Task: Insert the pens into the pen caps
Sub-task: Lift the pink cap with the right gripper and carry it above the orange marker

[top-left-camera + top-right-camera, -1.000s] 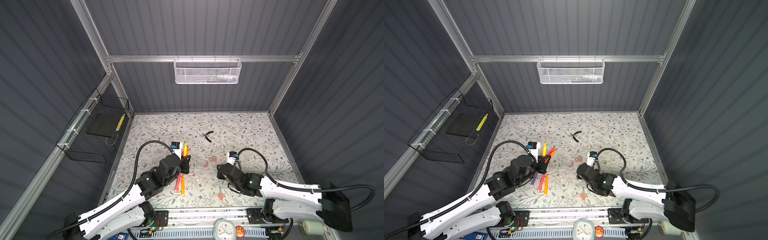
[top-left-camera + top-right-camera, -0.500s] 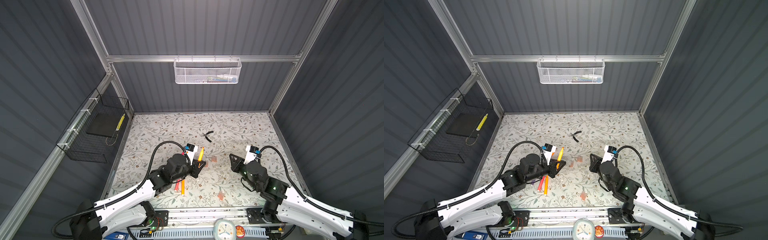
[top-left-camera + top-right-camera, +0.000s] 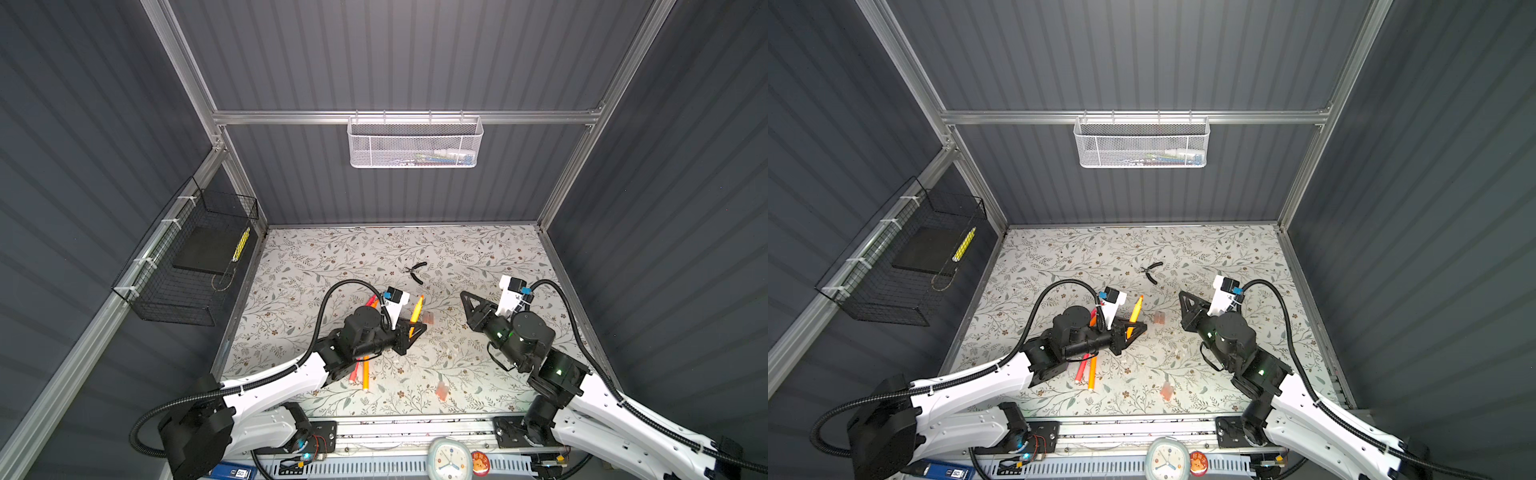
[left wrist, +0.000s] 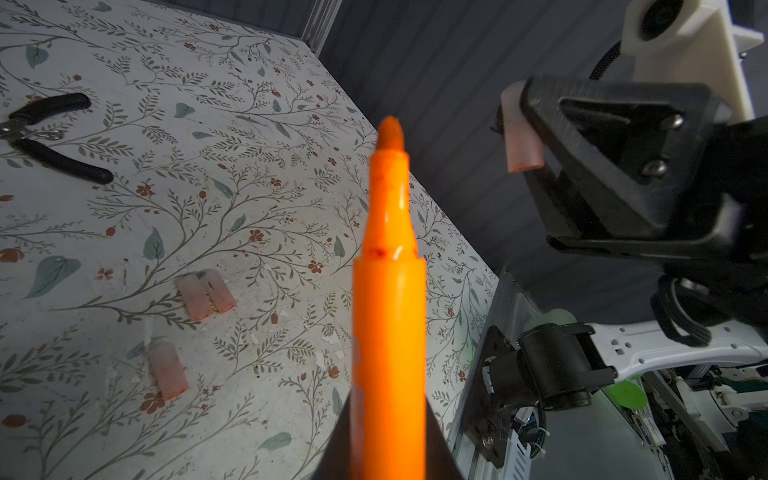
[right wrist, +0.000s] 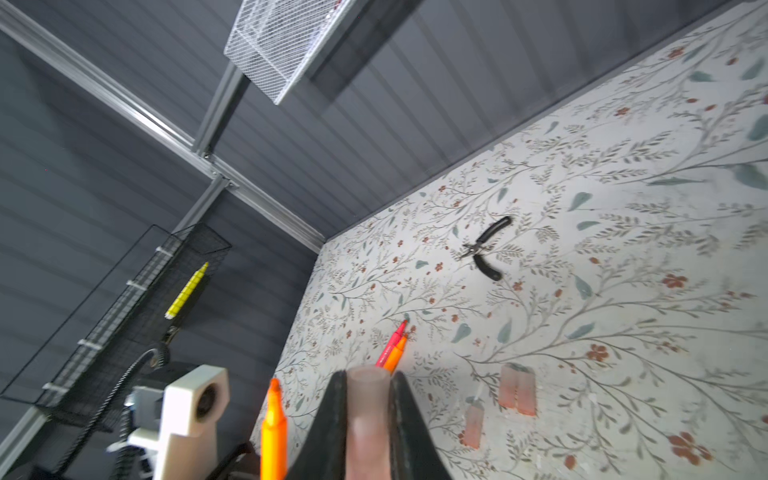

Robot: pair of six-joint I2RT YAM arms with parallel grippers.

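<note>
Left wrist view: my L gripper [image 4: 388,451] is clamping 1 orange pen [image 4: 390,291] on barrel, looks stiff + light; R gripper [image 5: 368,415] is pinching 1 cap [image 4: 520,139], prob. slick, crushable.

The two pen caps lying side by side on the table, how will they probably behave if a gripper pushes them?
The two pen caps look like short round tubes, so they would likely roll sideways rather than stay put. They appear thin and translucent, so they are probably very light and easy to scatter. They seem to lie touching, so a push on one would probably shift both.
</note>
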